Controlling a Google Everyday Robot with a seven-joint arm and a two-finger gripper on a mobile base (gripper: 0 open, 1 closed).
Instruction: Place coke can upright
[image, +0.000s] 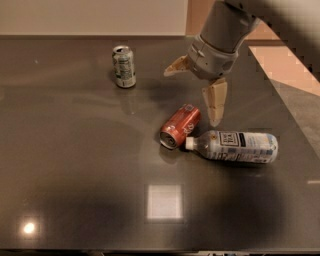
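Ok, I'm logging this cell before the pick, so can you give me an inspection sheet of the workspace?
Surface: dark glossy table, with light glare near its front.
Job's things: coke can lying on its side, its end close to the bottle's cap; contact cannot be told.
Clutter: clear plastic bottle lying flat, right of the coke can; silver-green can upright, far left, apart.
Grippers: gripper open, hovering just behind the coke can, holding nothing.
Cables: nothing seen.
Surroundings: pale wall behind the table; floor to the right.
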